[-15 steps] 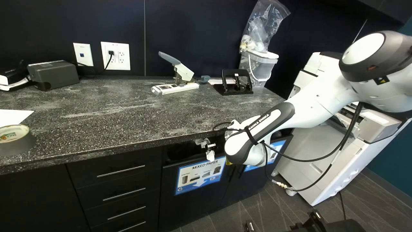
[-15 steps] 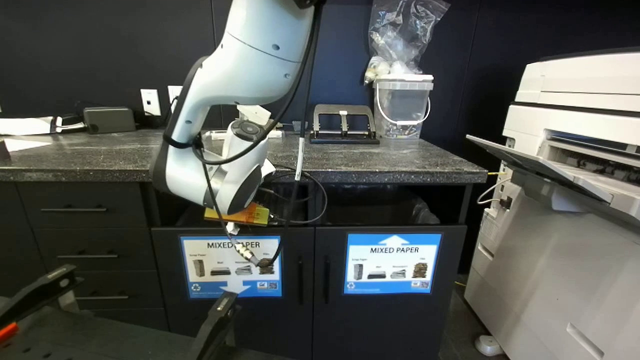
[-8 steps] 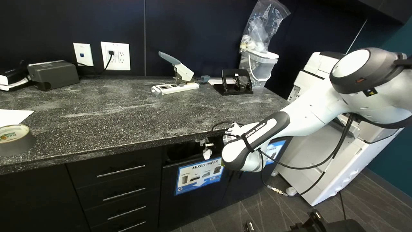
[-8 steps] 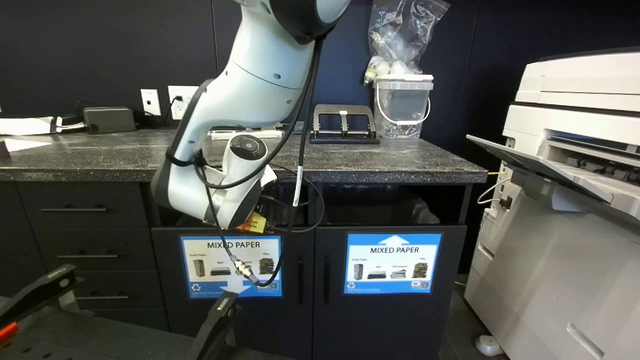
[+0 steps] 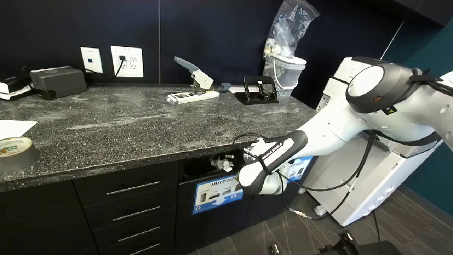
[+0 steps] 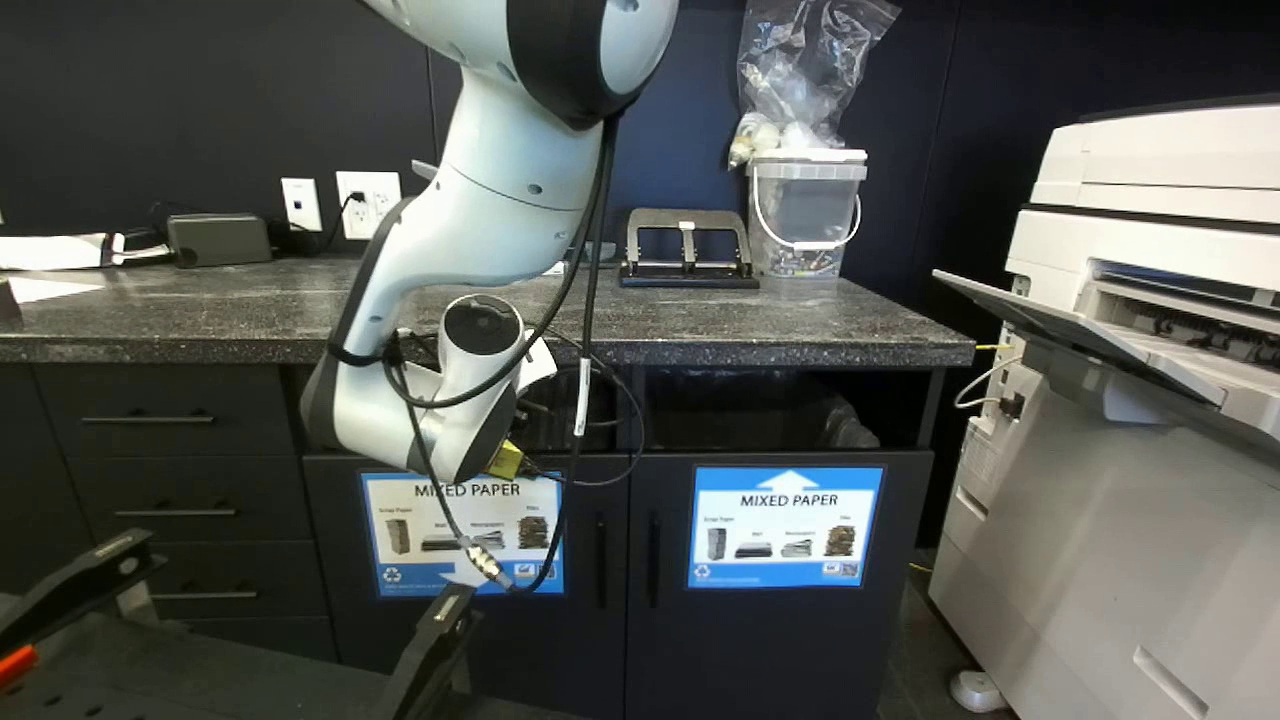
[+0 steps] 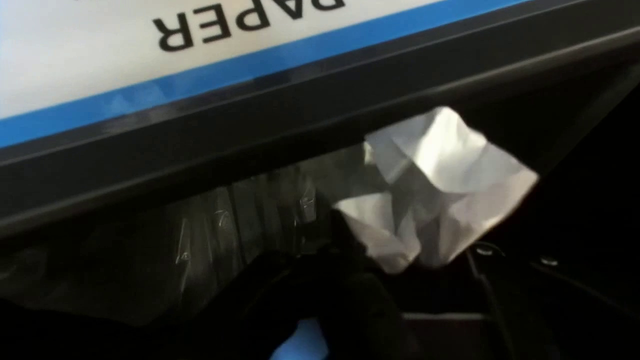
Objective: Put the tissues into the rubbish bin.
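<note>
One crumpled white tissue (image 7: pixel 450 165) shows large in the wrist view, over the mouth of the rubbish bin (image 7: pixel 215 230), whose clear liner hangs in dark folds. My gripper (image 7: pixel 412 255) stands open, with a dark gap between its fingers; the tissue lies at and beyond the fingertips, and whether it still touches one of them is hard to tell in the shadow. In an exterior view the tissue (image 5: pixel 224 164) is a pale lump at the bin opening, just above the front panel's top edge. The arm's wrist hides gripper and tissue in an exterior view.
The dark panel bears a MIXED PAPER sign (image 5: pixel 217 193). The stone counter (image 5: pixel 124 131) overhangs the opening closely. On it stand a stapler (image 5: pixel 198 88), a hole punch (image 5: pixel 260 90), a bucket (image 6: pixel 805 215) and a tape roll (image 5: pixel 16 152). A printer (image 6: pixel 1150 400) stands beside the counter.
The arm has sunk lower, and in an exterior view it has shifted left. My gripper's jaws have parted. The tissue, earlier hanging in front of the panel, now sits higher at the bin opening.
</note>
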`<act>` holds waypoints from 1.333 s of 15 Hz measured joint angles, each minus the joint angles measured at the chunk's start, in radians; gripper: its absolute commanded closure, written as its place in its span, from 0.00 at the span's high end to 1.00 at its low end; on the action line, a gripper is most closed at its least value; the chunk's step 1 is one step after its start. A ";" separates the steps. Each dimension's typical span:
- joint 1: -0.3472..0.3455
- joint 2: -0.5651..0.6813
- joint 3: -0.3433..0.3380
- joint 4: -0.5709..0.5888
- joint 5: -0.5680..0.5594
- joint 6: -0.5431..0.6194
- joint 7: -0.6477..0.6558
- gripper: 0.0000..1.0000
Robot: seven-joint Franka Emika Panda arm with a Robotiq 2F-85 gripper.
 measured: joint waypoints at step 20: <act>0.331 -0.313 -0.292 -0.207 0.325 -0.188 0.094 1.00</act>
